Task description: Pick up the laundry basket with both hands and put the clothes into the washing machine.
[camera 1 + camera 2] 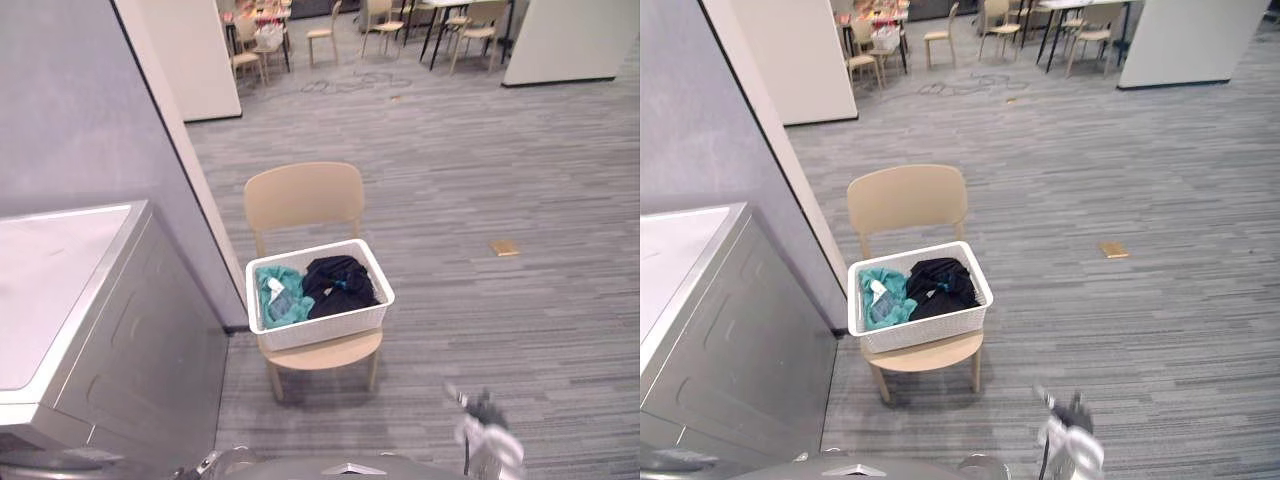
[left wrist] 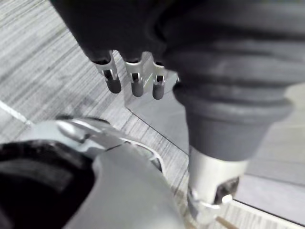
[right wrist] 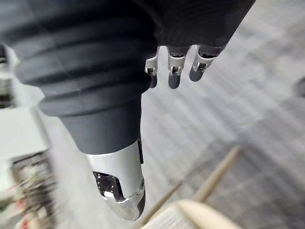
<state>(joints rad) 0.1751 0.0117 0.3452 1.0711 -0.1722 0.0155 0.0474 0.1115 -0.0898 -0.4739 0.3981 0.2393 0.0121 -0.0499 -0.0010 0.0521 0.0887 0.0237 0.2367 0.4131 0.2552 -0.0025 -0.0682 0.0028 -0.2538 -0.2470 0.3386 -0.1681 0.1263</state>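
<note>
A white laundry basket (image 1: pixel 318 329) sits on the seat of a beige chair (image 1: pixel 304 195) in front of me. A teal garment (image 1: pixel 281 297) lies in its left half and a black garment (image 1: pixel 340 282) in its right half. The grey washing machine (image 1: pixel 120 340) stands to the left of the chair, beside me. My right hand (image 1: pixel 491 438) hangs low at the lower right, well short of the basket. In its wrist view its fingers (image 3: pixel 172 71) are straight and hold nothing. My left hand (image 2: pixel 135 82) also has straight fingers around nothing, above the carpet.
A grey partition wall (image 1: pixel 70 100) rises behind the washing machine and reaches down to the chair's left side. A small tan object (image 1: pixel 504 247) lies on the carpet to the right. Tables and chairs (image 1: pixel 400 25) stand far back.
</note>
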